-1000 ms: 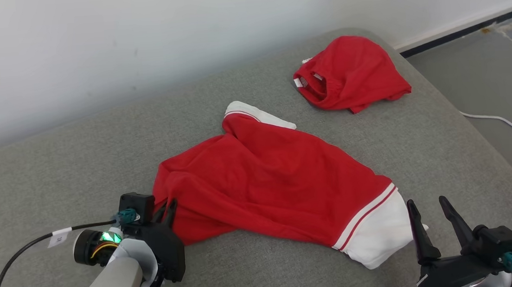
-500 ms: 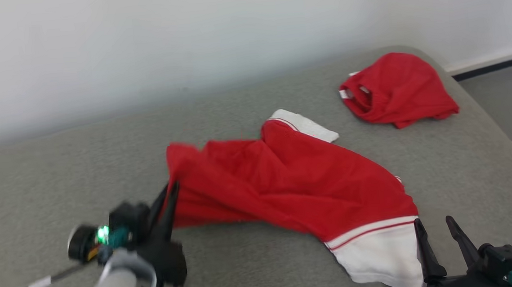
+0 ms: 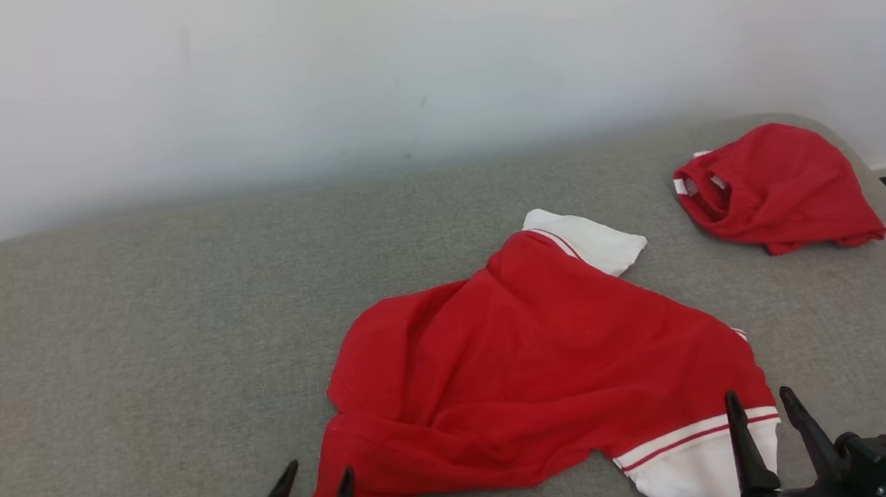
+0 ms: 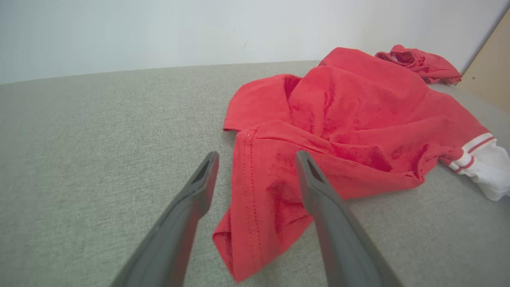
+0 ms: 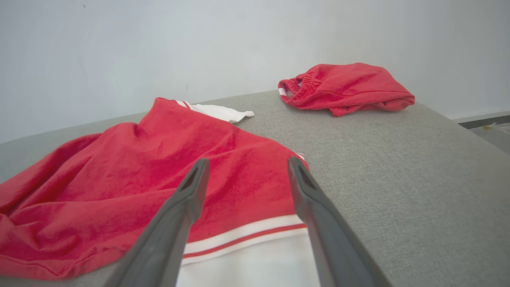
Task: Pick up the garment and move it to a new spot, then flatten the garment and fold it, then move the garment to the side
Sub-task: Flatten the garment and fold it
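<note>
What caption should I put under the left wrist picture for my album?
Open left claw facing the crumpled edge of the red garment on a grey cushion.

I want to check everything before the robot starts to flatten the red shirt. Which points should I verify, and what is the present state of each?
1. Flat red shirt: not ok, it is creased and bunched at the near hem.
2. Open, empty left gripper: ok, its fingers stand apart at that hem.
3. Open, empty right gripper: ok, it is at the near white sleeve.
4. Second sleeve found: ok, the far white sleeve shows behind the body.
5. Bare grey cushion for spreading: ok, left of the shirt in the head view.
6. Separate red shorts: ok, they lie apart from the shirt.
</note>
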